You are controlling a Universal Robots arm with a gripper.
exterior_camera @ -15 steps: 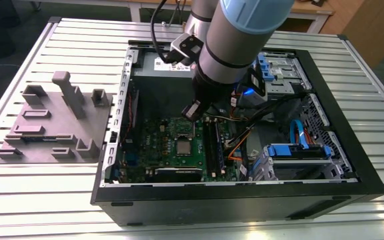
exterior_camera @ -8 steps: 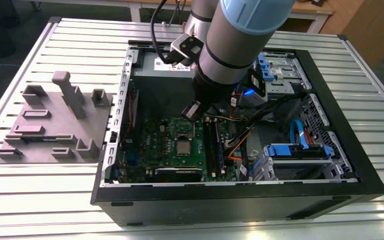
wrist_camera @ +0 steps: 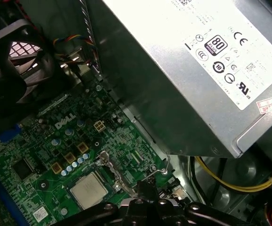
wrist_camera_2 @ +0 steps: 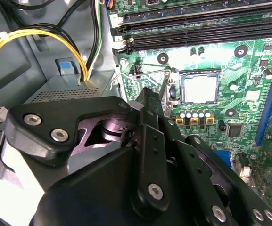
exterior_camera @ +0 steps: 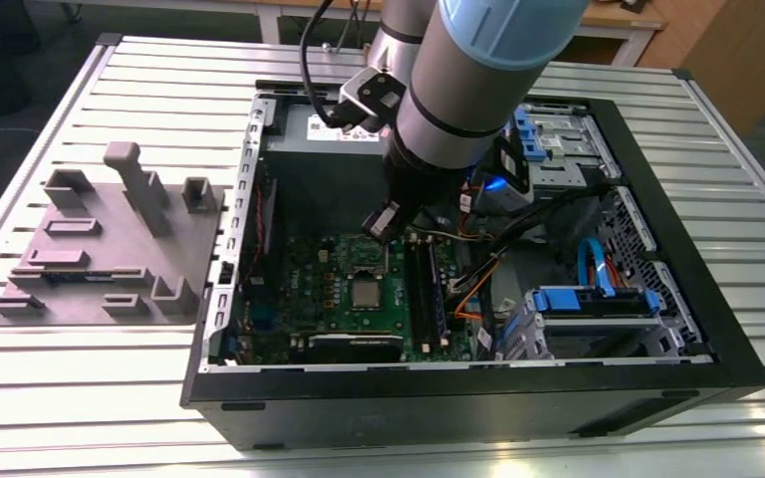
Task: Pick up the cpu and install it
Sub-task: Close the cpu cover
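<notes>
The cpu (exterior_camera: 363, 292) lies flat in the square socket of the green motherboard (exterior_camera: 306, 299) inside the open computer case. Both wrist views show its silvery top, the cpu (wrist_camera_2: 199, 88) ringed by the socket's black frame and the cpu (wrist_camera: 88, 189) beside a row of small capacitors. My gripper (exterior_camera: 382, 221) hangs over the board, a little toward the power supply from the socket, its fingers drawn together with nothing between them. The gripper (wrist_camera_2: 148, 94) tip sits right by the thin wire socket lever (wrist_camera_2: 164, 84), as does the gripper (wrist_camera: 143, 187) by the lever (wrist_camera: 162, 167).
A large grey power supply box (wrist_camera: 197, 70) with a white label stands close beside the gripper. Yellow cables (wrist_camera_2: 37, 37) lie by the power supply and memory slots (wrist_camera_2: 197, 33) border the socket. Blue drive brackets (exterior_camera: 596, 299) fill the case's side at the exterior view's right. A grey fixture tray (exterior_camera: 111, 249) lies outside the case.
</notes>
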